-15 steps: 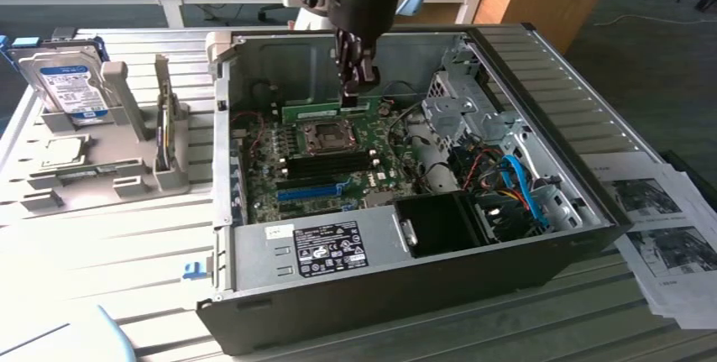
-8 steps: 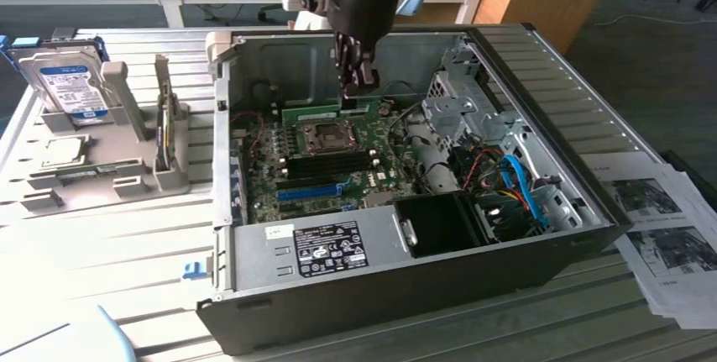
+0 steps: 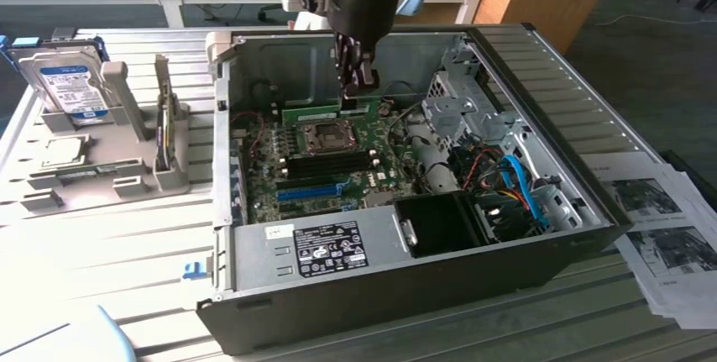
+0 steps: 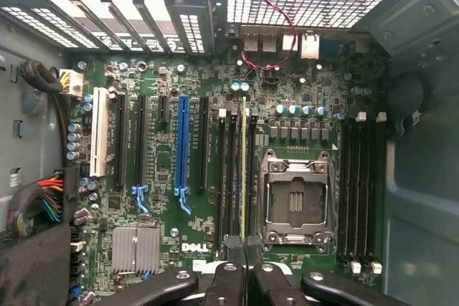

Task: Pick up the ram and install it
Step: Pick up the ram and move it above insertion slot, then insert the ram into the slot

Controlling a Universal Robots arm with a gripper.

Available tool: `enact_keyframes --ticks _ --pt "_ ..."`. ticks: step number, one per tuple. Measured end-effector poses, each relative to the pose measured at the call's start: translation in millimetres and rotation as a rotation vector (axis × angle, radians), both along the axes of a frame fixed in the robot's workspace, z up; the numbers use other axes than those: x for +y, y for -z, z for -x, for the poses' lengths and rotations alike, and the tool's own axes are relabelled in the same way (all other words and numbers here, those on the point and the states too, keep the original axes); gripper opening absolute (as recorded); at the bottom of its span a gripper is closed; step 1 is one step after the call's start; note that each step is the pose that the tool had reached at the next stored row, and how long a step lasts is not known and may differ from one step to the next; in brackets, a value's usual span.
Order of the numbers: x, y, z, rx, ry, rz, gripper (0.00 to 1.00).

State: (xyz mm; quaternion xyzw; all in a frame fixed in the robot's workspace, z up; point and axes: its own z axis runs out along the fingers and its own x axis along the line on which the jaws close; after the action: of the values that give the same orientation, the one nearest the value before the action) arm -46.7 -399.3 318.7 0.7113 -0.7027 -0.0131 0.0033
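Observation:
The ram (image 3: 311, 112) is a thin green stick held inside the open computer case (image 3: 583, 127), just above the motherboard's back part. My gripper (image 3: 358, 93) reaches down into the case and is shut on one end of it. In the wrist view the ram (image 4: 244, 170) shows edge-on as a narrow line running away from my gripper (image 4: 244, 247). There it hangs over the black memory slots (image 4: 228, 177) beside the CPU socket (image 4: 295, 202). Whether it touches a slot I cannot tell.
A silver hard drive (image 3: 67, 85) stands in a grey holder (image 3: 101, 173) at the exterior view's left. Printed sheets (image 3: 661, 228) lie at the right. Inside the case are a blue slot (image 3: 308, 191), a metal drive cage (image 3: 459, 102), a black fan shroud (image 3: 448, 223) and cables (image 3: 515, 181).

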Motion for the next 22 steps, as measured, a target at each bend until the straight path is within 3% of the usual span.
enact_keyframes --ticks 8,22 --pt "0.0 -6.0 -0.1 0.0002 0.000 0.0057 0.11" --pt "0.0 -1.4 -0.1 0.0003 0.000 0.0059 0.11"
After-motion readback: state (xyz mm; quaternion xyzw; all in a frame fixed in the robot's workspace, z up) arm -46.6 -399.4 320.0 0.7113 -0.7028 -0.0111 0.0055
